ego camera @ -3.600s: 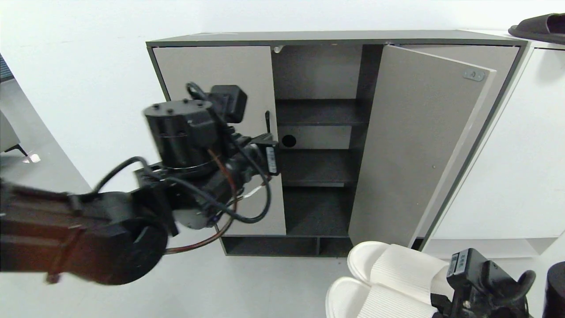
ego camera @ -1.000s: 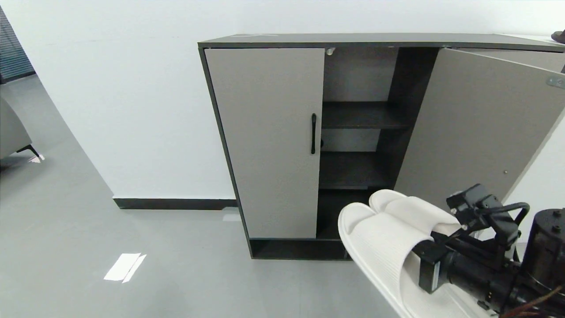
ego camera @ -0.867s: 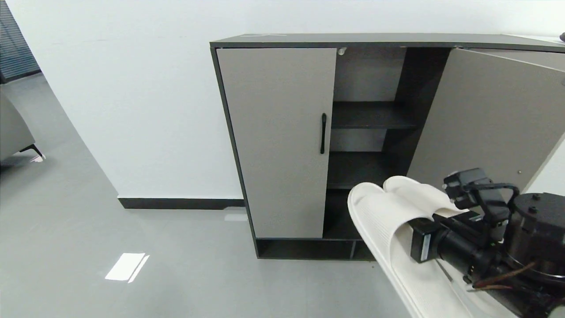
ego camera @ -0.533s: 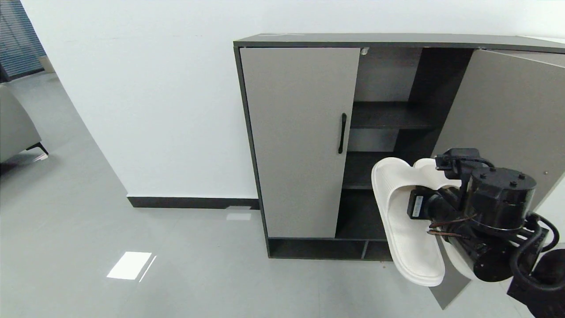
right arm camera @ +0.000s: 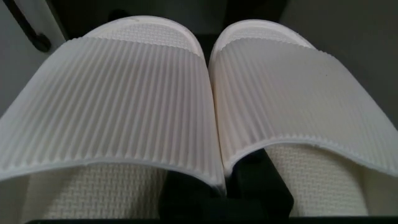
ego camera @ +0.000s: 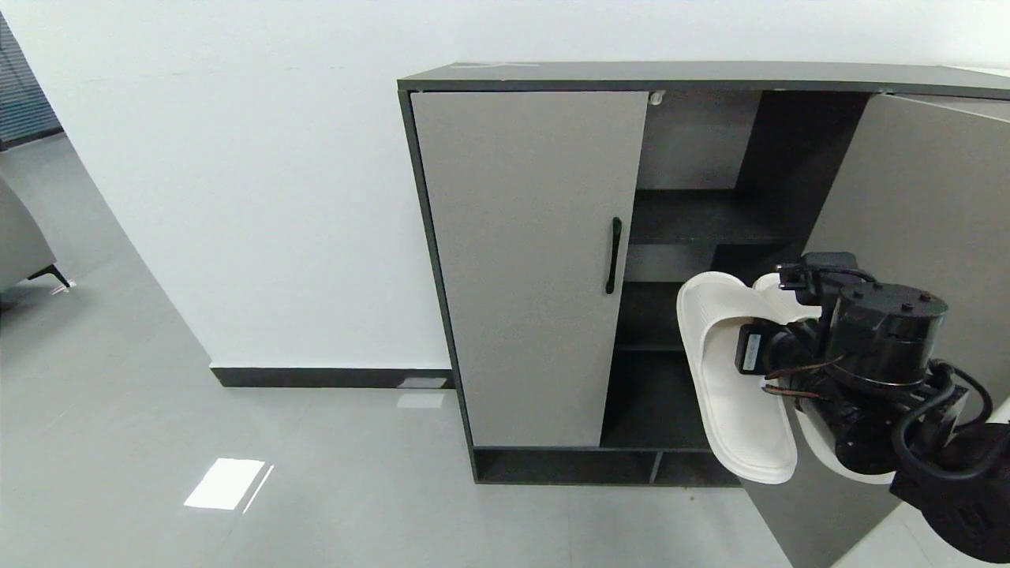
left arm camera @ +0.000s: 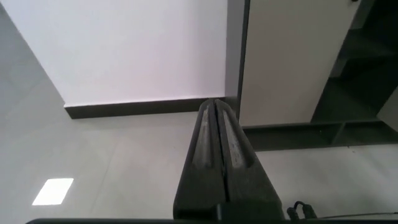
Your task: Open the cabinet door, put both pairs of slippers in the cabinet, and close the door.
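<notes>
Cabinet (ego camera: 671,73): right door (ego camera: 931,189) stands open, so step one is done. Right gripper (ego camera: 769,347) jaws clamped on white slippers (ego camera: 730,394), held just before the open shelves, not yet inside. Left gripper (left arm camera: 214,143) jaws together, empty. Left to do: shelve this pair, fetch the second pair, close the door.

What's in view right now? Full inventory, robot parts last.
cabinet: one, dark frame, against the white wall
left door: one, grey, closed
handle: one, black, upright on the left door's inner edge
right door: one, grey, swung open
shelves: two, dark, behind the open side
white slippers: one pair, side by side, held before the opening
baseboard: one, dark, along the wall's foot
grey seat: one, far left on the floor
right gripper: black, shut on the white slippers
left gripper: dark, shut, above the floor
</notes>
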Controlling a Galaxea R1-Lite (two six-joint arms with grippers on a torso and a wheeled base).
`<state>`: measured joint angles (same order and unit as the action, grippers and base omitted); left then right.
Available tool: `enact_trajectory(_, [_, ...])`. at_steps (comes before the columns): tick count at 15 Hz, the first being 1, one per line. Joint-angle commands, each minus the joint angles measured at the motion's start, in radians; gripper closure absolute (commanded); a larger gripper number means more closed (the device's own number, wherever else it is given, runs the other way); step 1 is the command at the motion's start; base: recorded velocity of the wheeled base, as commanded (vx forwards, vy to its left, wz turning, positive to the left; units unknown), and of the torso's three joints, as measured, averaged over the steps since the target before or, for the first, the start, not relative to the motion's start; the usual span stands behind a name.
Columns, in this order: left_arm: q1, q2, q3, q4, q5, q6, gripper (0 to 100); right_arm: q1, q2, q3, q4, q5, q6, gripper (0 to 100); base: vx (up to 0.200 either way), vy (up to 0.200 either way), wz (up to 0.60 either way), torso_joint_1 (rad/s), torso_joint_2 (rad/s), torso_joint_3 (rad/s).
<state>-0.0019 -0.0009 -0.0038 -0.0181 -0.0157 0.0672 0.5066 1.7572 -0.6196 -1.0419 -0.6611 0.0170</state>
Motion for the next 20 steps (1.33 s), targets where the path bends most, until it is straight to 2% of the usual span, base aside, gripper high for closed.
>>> enact_trajectory(1, [0.000, 0.002, -0.001, 0.000, 0.000, 0.000, 100, -0.008, -0.001, -0.023, 0.000, 0.001, -0.008, 100, 0.200, 0.000, 0.00, 0.007, 0.00, -0.002])
enact_trajectory(4, [0.000, 0.002, -0.001, 0.000, -0.001, 0.000, 100, -0.008, -0.001, -0.069, 0.002, 0.012, -0.034, 100, 0.200, 0.000, 0.00, 0.001, 0.00, 0.004])
enact_trajectory(7, [0.000, 0.002, -0.001, 0.000, -0.001, 0.000, 100, -0.028, 0.016, -0.183, 0.017, 0.054, -0.100, 100, 0.200, 0.000, 0.00, 0.001, 0.00, 0.002])
enact_trajectory(9, [0.000, 0.002, -0.001, 0.000, -0.001, -0.001, 100, -0.057, 0.016, -0.262, 0.076, 0.084, -0.135, 100, 0.200, 0.000, 0.00, 0.002, 0.00, 0.005])
enact_trajectory(13, [0.000, 0.002, -0.001, 0.000, -0.001, -0.001, 100, -0.106, 0.041, -0.364, 0.155, 0.166, -0.137, 100, 0.000, 0.000, 0.00, 0.000, 0.00, 0.000])
enact_trajectory(15, [0.000, 0.002, -0.001, 0.000, -0.001, -0.001, 100, -0.120, 0.064, -0.385, 0.155, 0.167, -0.137, 100, 0.000, 0.000, 0.00, 0.000, 0.00, 0.000])
enact_trajectory(17, [0.000, 0.002, 0.001, 0.000, -0.001, 0.000, 100, -0.120, 0.074, -0.385, 0.155, 0.170, -0.135, 100, 0.200, 0.000, 0.00, -0.002, 0.00, 0.000])
enact_trajectory(20, [0.000, 0.002, 0.001, 0.000, -0.001, -0.003, 100, -0.132, 0.107, -0.411, 0.155, 0.181, -0.135, 100, 0.000, 0.000, 0.00, 0.000, 0.00, 0.000])
